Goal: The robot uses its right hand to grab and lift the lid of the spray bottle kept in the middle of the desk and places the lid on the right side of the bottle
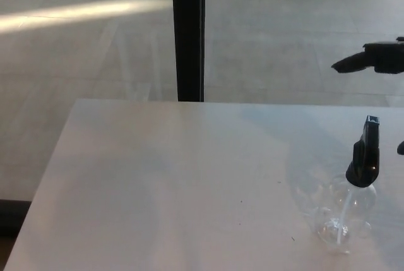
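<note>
bottle point(346, 211): clear, rounded plastic body, seemingly empty, a thin dip tube visible inside; stands upright on the desk point(177, 182) near its right front part. lid point(365, 154): black spray head with trigger, seated on the bottle neck, nozzle end pointing up. desk: white, plain top. right robot hand point(372, 58): black, enters at the picture's right edge, above and beyond the lid, well apart from it and touching nothing; one finger point(347, 64) points toward picture left; holds nothing, whether its fingers are spread or clenched cannot be told. a small dark part shows at the right edge just beside the lid; unclear what it is. left robot hand: not in view. pillar point(187, 31): dark, upright, behind the desk. floor point(82, 43): grey.
</note>
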### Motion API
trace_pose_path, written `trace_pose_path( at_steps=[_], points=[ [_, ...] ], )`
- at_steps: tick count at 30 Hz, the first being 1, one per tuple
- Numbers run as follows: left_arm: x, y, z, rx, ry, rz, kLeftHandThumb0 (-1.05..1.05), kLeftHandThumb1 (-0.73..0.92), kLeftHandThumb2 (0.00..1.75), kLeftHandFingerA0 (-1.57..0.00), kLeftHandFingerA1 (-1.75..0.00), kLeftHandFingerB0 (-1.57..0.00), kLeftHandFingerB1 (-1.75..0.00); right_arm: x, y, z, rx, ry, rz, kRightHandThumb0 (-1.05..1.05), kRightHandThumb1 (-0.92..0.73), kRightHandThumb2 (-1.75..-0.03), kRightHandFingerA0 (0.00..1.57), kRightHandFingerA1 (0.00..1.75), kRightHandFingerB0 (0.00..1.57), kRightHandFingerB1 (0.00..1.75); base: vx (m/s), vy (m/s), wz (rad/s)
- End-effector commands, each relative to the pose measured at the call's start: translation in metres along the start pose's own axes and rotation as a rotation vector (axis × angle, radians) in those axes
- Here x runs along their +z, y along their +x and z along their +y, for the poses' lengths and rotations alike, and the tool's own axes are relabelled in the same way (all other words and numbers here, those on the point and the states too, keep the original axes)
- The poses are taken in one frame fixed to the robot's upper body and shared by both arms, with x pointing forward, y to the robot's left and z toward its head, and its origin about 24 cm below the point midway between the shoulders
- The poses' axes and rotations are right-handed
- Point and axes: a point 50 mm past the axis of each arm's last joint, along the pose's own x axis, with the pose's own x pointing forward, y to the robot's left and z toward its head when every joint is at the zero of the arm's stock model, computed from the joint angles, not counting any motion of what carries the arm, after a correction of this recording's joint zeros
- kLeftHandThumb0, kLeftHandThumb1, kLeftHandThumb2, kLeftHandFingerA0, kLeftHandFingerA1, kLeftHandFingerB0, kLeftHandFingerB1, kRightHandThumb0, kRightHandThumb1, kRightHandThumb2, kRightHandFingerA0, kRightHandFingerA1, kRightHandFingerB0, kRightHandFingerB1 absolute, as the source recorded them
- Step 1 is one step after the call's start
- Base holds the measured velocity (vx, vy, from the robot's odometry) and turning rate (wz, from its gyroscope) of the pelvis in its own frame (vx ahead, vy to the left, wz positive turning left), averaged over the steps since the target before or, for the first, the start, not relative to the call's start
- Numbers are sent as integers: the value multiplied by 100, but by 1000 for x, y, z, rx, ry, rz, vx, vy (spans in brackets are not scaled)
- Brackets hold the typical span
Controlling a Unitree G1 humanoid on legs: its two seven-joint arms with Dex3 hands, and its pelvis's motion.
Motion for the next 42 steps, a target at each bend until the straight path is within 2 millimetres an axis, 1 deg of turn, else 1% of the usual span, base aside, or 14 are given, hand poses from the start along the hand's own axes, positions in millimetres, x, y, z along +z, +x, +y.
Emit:
trace_pose_path(
  at_steps=[1, 3, 10, 11, 14, 16, 20, 28, 29, 31, 32, 39, 40, 42],
  points=[
    [7, -1, 6, 14, 9, -25, -87, 48, 112, -34, -85, -3, -62, -1, 2, 18, 149, -80, 29, -52, -36, -64, 9, 41, 16, 37, 0, 0, 0],
    [7, -1, 6, 13, 8, -24, -92, 49, 114, -36, -87, -4, -65, -2, 6, 28, 219, -85, 37, -52, -35, -65, 6, 40, 17, 39, 0, 0, 0],
    [7, -1, 5, -2, -4, -25, -94, 48, 114, -33, -87, -4, -64, -2, 10, 31, 240, -95, 42, -43, -44, -55, 7, 35, 21, 32, 0, 0, 0],
    [8, 0, 5, 9, 20, -22, -68, 65, 59, -49, -53, -32, -38, -3, 13, 31, 235, -106, 32, -48, -34, -64, 6, 45, 19, 39, 0, 0, 0],
    [8, -1, 5, -1, 32, -26, -67, 66, 60, -47, -54, -30, -38, -4, 15, 31, 239, -123, 40, -47, -35, -64, 6, 45, 20, 39, 0, 0, 0],
    [8, -1, 5, 6, 35, -28, -67, 66, 60, -50, -54, -32, -38, -5, 17, 31, 228, -133, 39, -41, -45, -54, 11, 41, 30, 31, 0, 0, 0],
    [8, -1, 5, -7, 51, -34, -66, 67, 60, -48, -55, -30, -38, -13, 22, 31, 208, -171, 71, -35, -53, -56, 20, 44, 44, 34, 0, 0, 0],
    [8, -1, 5, -11, 72, -29, -66, 68, 60, -49, -53, -29, -38, -28, 24, 36, 165, -207, 68, -29, -60, -58, 31, 41, 53, 37, 0, 0, 0],
    [8, -1, 5, -8, 63, -25, -66, 68, 60, -49, -54, -30, -38, -28, 24, 40, 140, -192, 42, -29, -61, -59, 48, 45, 58, 39, 0, 0, 0],
    [8, -1, 5, -7, 62, -25, -66, 68, 60, -49, -54, -30, -38, -29, 24, 41, 136, -192, 36, -29, -61, -59, 48, 45, 58, 39, 0, 0, 0],
    [8, -1, 3, -16, 66, -32, -66, 69, 61, -49, -54, -32, -39, -28, 22, 45, 101, -201, -5, -28, -62, -59, 64, 53, 62, 42, 0, 0, 0],
    [9, 0, 2, -5, 70, -25, -68, 72, 61, -51, -53, -34, -39, -25, 23, 58, 98, -186, -39, -27, -63, -59, 76, 60, 63, 42, 0, 0, 0],
    [9, 0, 2, -3, 69, -24, -68, 71, 61, -50, -52, -34, -38, -24, 23, 59, 102, -176, -44, -30, -64, -59, 77, 68, 62, 41, 0, 0, 0],
    [7, 0, 3, -2, 58, -26, -67, 72, 61, -52, -53, -36, -39, -20, 24, 61, 110, -164, -60, -33, -66, -60, 75, 64, 59, 40, 0, 0, 0]
  ],
)
